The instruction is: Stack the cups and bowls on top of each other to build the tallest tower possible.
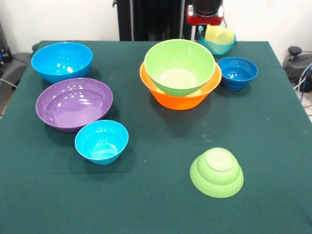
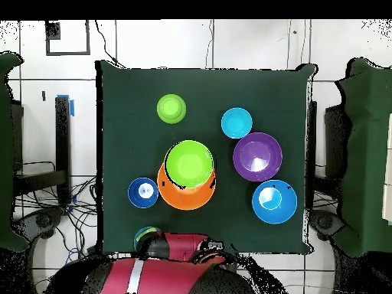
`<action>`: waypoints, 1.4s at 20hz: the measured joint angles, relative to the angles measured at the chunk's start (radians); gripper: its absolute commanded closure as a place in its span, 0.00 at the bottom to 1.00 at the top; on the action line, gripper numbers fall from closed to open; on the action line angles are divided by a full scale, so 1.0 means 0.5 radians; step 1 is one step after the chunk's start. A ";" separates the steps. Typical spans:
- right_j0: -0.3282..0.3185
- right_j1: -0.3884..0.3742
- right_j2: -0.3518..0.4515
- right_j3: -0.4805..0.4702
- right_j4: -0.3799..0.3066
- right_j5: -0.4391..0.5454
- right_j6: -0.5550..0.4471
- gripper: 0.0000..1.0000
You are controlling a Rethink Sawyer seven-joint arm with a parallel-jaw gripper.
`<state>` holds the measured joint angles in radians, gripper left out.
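A large lime green bowl sits nested in a large orange bowl at mid table. At the back, a small light blue bowl holds a pale yellow cup, which looks tilted. My gripper hangs right over that pair, and the arm hides most of it from above. Next to the pair stands a small dark blue bowl. A small lime green bowl lies upside down near the front.
On the other side stand a large blue bowl, a large purple bowl and another small light blue bowl, all upright and apart. The green cloth table ends close behind the back bowls.
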<state>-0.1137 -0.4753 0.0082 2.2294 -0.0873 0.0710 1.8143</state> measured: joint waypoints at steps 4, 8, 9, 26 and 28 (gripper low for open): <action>-0.016 -0.120 0.015 0.000 0.000 0.138 0.000 1.00; -0.044 -0.271 0.039 0.001 -0.001 0.314 0.000 1.00; -0.048 -0.284 0.041 0.001 -0.002 0.329 0.000 1.00; -0.201 -0.629 0.180 0.004 -0.004 0.631 0.000 1.00; -0.225 -0.659 0.190 0.004 -0.004 0.680 0.000 1.00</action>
<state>-0.2259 -0.8048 0.1031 2.2313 -0.0894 0.4108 1.8143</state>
